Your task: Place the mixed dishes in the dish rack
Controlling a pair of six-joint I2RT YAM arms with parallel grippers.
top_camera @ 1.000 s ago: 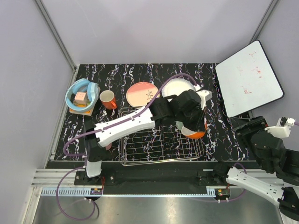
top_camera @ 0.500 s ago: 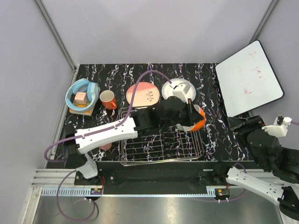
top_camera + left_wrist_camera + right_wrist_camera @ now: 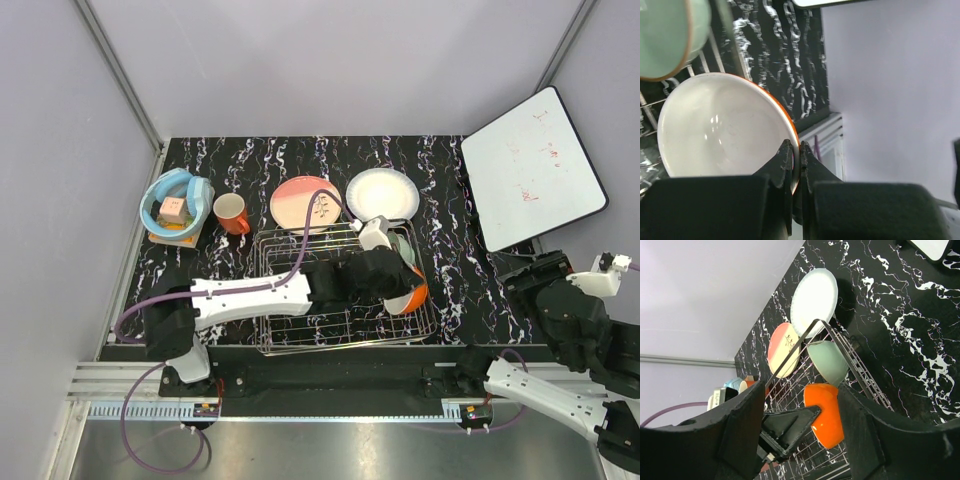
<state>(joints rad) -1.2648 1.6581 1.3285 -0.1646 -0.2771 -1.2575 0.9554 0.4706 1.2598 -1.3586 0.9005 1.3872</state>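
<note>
I held the left arm (image 3: 250, 297) stretched toward 3 o'clock across the dish rack (image 3: 285, 330), left gripper (image 3: 796, 150) clamped on the white-and-orange bowl (image 3: 720, 125) rim; right gripper (image 3: 802, 390) gaped empty.

No text can be read anywhere. The white rectangular board (image 3: 533, 170), to the right of and beyond the chrome wire dish rack (image 3: 290, 330), carries faint red scribbles too small to make out. The salmon-pink round plate (image 3: 295, 205) just behind the rack bears a dark mark, seemingly a small drawing, not lettering.
</note>
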